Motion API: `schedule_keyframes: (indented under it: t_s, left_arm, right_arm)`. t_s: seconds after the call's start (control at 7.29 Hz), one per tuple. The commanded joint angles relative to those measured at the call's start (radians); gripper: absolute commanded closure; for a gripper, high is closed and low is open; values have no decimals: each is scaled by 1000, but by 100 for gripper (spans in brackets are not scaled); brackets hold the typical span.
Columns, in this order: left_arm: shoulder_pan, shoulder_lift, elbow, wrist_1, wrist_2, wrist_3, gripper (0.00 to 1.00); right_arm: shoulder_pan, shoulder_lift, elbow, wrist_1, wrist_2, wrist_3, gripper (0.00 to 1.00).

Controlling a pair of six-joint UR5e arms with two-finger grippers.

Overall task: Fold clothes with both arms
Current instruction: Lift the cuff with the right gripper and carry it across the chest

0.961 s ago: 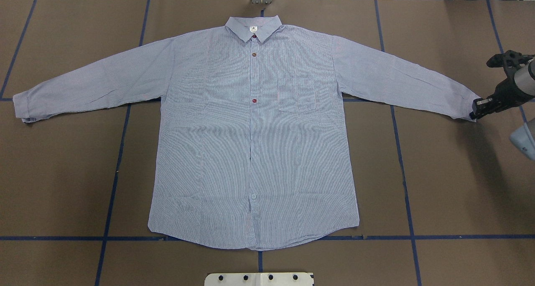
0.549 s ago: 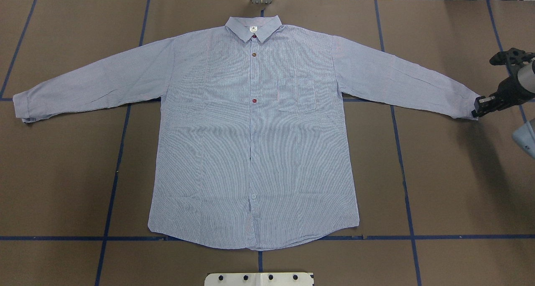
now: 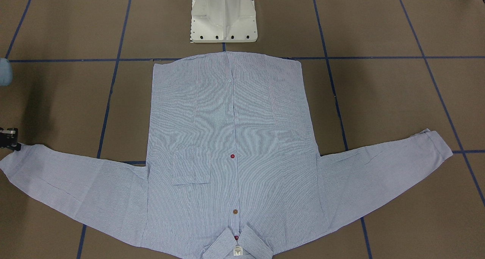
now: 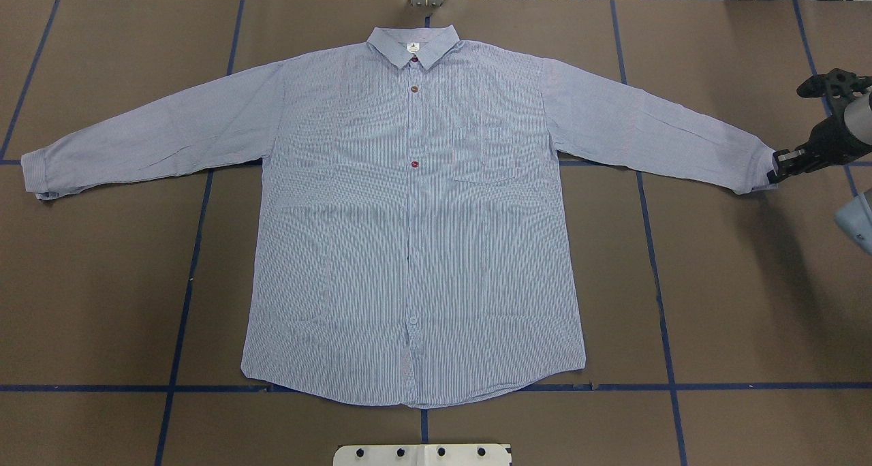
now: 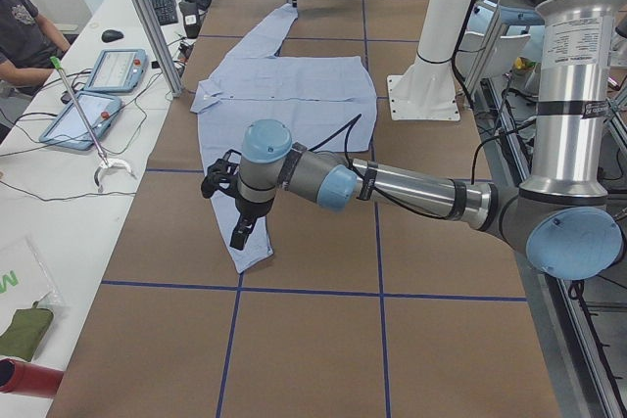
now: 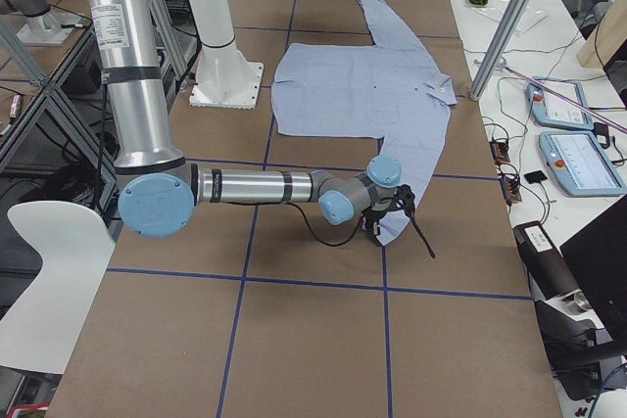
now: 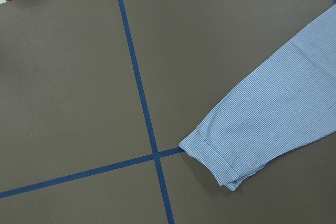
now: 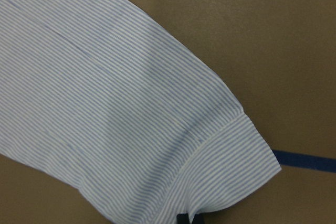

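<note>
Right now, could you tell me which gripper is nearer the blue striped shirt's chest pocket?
Right. The right gripper sits at the cuff on the chest pocket's side; the left gripper hangs near the far sleeve's cuff.

Lit brightly and evenly from above, diffuse in all views. Soft, broad shadow on the brown table point(image 4: 770, 268) at right edge of the overhead view, below the right gripper point(image 4: 774, 175); same shadow at left edge of the front-facing view. Rippling moiré bands across the fine stripes of the shirt point(image 4: 415, 248) in both. Right wrist view close and slightly soft, greyed by shadow at centre; left wrist view crisp.
</note>
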Motion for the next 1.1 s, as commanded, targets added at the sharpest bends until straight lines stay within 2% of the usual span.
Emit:
schedule_keyframes:
  t_s: [0.0, 0.27, 0.55, 0.96]
  left_arm:
    - [0, 0, 1, 1, 0, 0, 1]
    - [0, 2, 5, 1, 2, 0, 1]
    - [0, 2, 11, 1, 2, 1, 1]
    - [0, 8, 19, 1, 0, 4, 1]
  right_arm:
    - [-4, 7, 103, -2, 8, 3, 100]
    - [-6, 111, 139, -2, 45, 6, 100]
    - [-17, 264, 146, -57, 113, 90, 100]
    - [-112, 492, 128, -182, 102, 183, 100]
